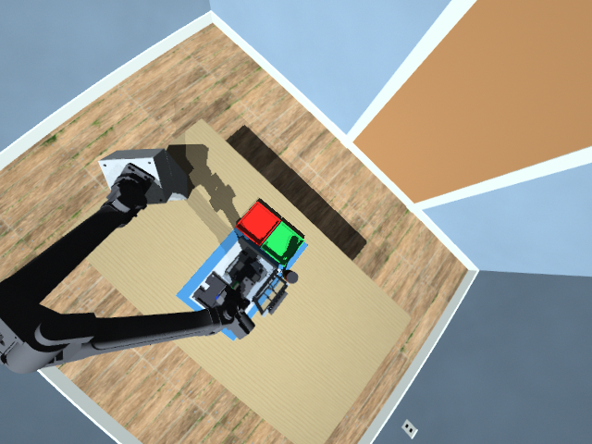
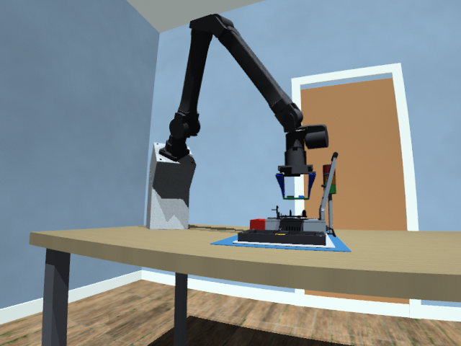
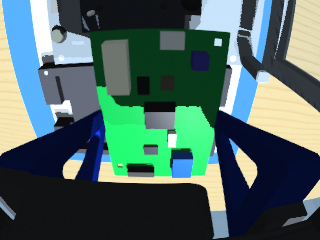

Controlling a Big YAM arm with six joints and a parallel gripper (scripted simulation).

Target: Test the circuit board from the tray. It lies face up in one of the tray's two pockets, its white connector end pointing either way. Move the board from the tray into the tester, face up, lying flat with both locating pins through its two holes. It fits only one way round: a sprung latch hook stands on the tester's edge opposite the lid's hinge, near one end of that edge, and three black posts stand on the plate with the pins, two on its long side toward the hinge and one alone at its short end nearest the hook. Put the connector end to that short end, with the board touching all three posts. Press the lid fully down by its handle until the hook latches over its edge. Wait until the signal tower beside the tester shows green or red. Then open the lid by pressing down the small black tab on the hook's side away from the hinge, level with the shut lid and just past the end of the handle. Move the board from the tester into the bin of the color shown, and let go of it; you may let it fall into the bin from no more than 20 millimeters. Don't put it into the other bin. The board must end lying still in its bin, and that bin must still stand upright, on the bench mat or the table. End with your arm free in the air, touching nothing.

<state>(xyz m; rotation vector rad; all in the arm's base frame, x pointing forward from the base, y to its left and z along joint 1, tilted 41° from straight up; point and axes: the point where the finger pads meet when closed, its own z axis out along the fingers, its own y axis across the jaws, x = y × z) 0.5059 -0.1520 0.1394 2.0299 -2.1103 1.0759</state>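
Exterior: pincer grips board above tester.

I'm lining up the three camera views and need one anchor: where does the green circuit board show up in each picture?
Top: only a green sliver by the wrist, above the tester; mostly hidden.
Exterior: a thin green edge between the blue fingers, held in the air over the tester.
Wrist: fills the middle, face toward the camera.
Shared landmark: the blue bench mat.
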